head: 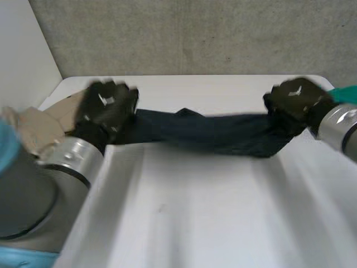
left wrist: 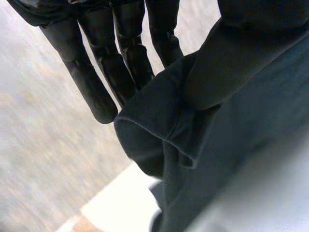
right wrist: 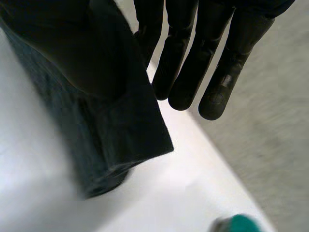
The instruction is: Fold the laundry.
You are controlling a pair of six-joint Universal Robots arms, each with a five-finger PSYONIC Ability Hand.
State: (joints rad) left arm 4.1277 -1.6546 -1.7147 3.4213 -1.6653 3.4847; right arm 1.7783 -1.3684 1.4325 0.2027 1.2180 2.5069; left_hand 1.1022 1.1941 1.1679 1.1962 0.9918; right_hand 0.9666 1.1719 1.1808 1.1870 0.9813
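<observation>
A dark navy cloth (head: 206, 133) hangs stretched in a band between my two hands, over the far part of the white table (head: 212, 218). My left hand (head: 109, 106) holds its left end. In the left wrist view the thumb (left wrist: 231, 63) presses a bunched edge of the cloth (left wrist: 217, 159) against the straight fingers (left wrist: 96, 63). My right hand (head: 295, 99) holds the right end. In the right wrist view a corner of the cloth (right wrist: 111, 140) hangs from under the thumb (right wrist: 72, 48), pinched beside the straight fingers (right wrist: 193, 58).
A beige garment (head: 39, 125) lies at the table's left edge, behind my left arm. Something green (head: 347, 92) sits at the far right, also below my right hand (right wrist: 236, 223). A concrete wall (head: 195, 33) rises behind the table's back edge.
</observation>
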